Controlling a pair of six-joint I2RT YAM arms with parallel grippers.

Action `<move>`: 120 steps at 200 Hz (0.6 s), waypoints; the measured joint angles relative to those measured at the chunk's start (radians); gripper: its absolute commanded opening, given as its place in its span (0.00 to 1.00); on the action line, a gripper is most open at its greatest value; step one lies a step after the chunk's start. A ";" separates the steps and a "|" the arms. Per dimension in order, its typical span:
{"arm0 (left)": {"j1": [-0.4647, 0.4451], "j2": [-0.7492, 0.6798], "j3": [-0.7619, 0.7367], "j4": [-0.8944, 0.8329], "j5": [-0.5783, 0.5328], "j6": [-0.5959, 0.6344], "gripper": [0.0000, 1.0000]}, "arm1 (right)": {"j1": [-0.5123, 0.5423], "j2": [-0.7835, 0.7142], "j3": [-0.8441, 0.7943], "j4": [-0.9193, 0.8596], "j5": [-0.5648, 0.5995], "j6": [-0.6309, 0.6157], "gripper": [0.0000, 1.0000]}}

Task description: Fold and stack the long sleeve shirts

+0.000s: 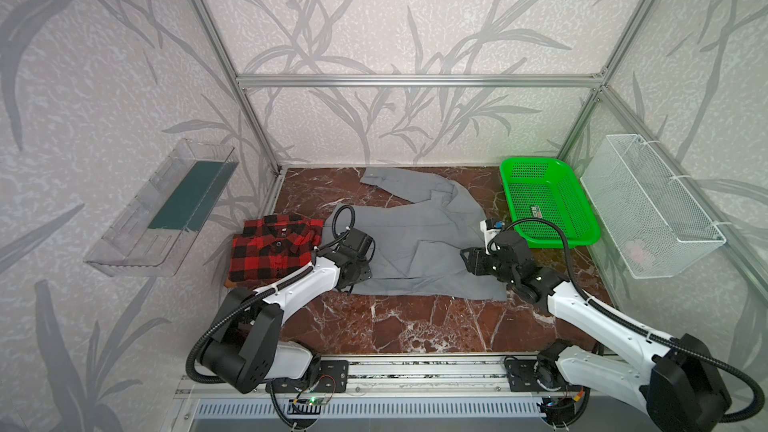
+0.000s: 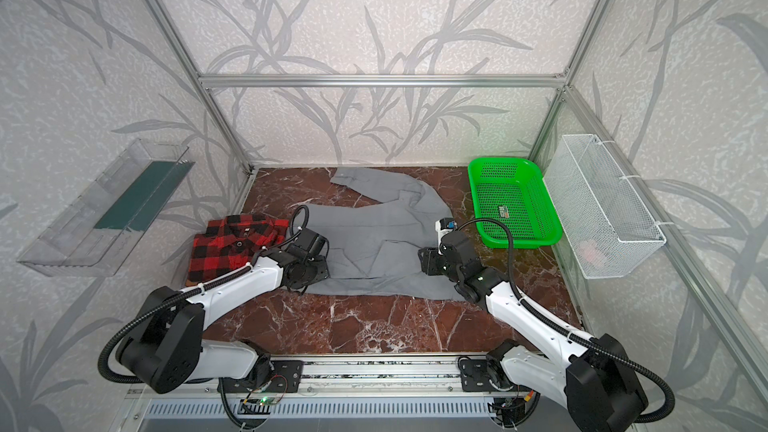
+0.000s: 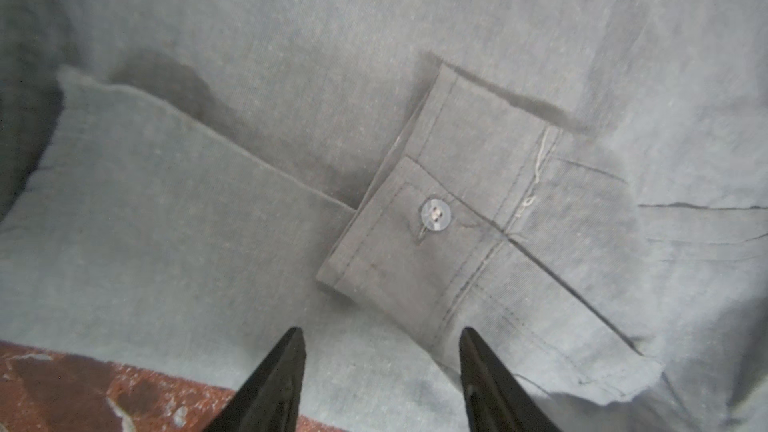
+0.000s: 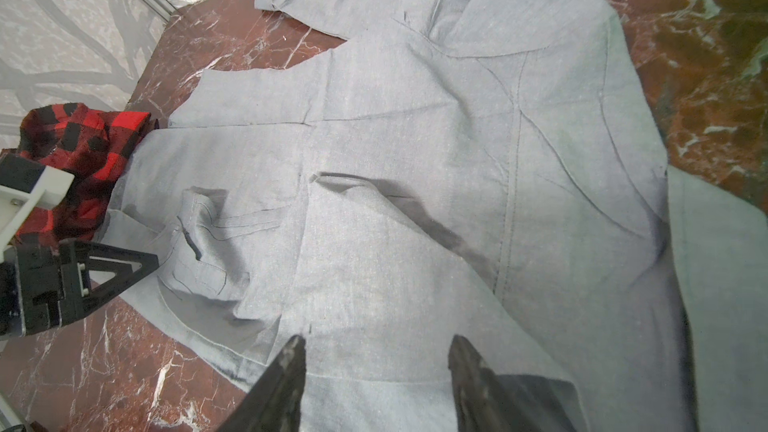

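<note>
In both top views the light grey shirt [image 1: 415,234] [image 2: 374,238] lies spread at the centre of the marble table [image 1: 415,322], and the folded red-and-black plaid shirt [image 1: 270,249] lies just beside it on the left. The left gripper [image 3: 380,351] hovers over the grey cloth near a buttoned cuff [image 3: 436,218], jaws parted and empty. The right gripper [image 4: 376,359] has its jaws apart at the shirt's right edge; it is empty, above the cloth.
</note>
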 measured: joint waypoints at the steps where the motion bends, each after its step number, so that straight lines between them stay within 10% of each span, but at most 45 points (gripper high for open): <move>1: 0.000 0.001 0.000 0.000 0.000 0.002 0.46 | 0.000 0.000 0.000 0.000 0.000 0.000 0.56; 68: 0.000 0.068 0.012 0.030 -0.018 0.011 0.29 | -0.002 -0.002 -0.010 0.007 -0.016 0.000 0.56; 94: 0.000 0.070 0.021 0.025 -0.034 0.008 0.00 | -0.002 -0.004 -0.012 0.008 -0.016 0.000 0.56; 120: 0.000 0.063 0.056 -0.002 -0.063 0.020 0.00 | -0.014 -0.006 -0.022 0.011 -0.023 0.003 0.55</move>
